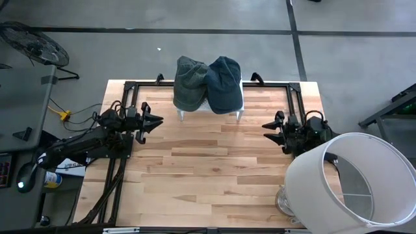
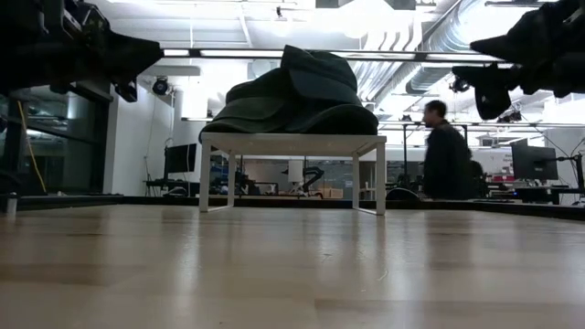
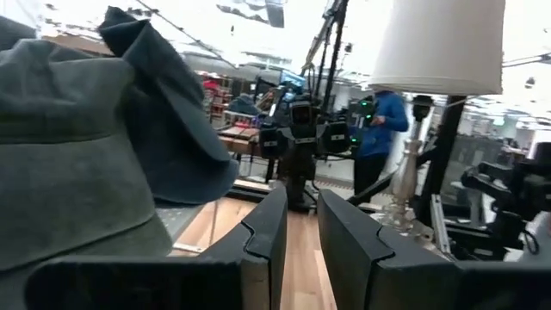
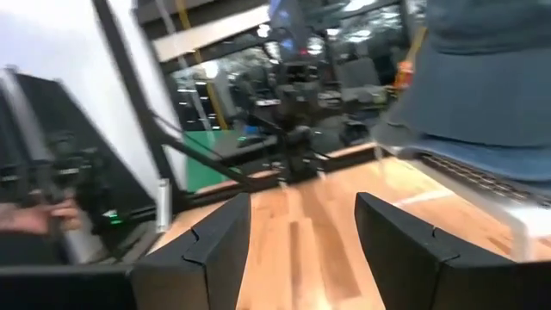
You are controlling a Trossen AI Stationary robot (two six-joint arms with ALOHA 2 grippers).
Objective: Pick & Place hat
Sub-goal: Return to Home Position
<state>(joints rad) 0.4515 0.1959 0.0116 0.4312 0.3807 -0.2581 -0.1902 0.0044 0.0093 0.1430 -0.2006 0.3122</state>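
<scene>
Two hats lie side by side on a small white stand (image 1: 241, 104) at the far middle of the table: a grey-green one (image 1: 190, 83) on the left and a blue one (image 1: 224, 83) on the right, their brims overlapping. In the low view they pile up on the stand's top (image 2: 292, 142). My left gripper (image 1: 158, 121) hovers left of the stand, open by a narrow gap (image 3: 301, 202), with the grey-green hat (image 3: 69, 146) close beside it. My right gripper (image 1: 266, 126) hovers right of the stand, half open, the blue hat (image 4: 491, 77) off to one side.
A lamp with a big white shade (image 1: 351, 182) stands at the table's near right corner, close behind my right arm. A black frame rail (image 1: 149, 83) runs along the far edge. Bare wood lies between the grippers and toward the near edge. A person (image 2: 445, 155) walks in the room behind.
</scene>
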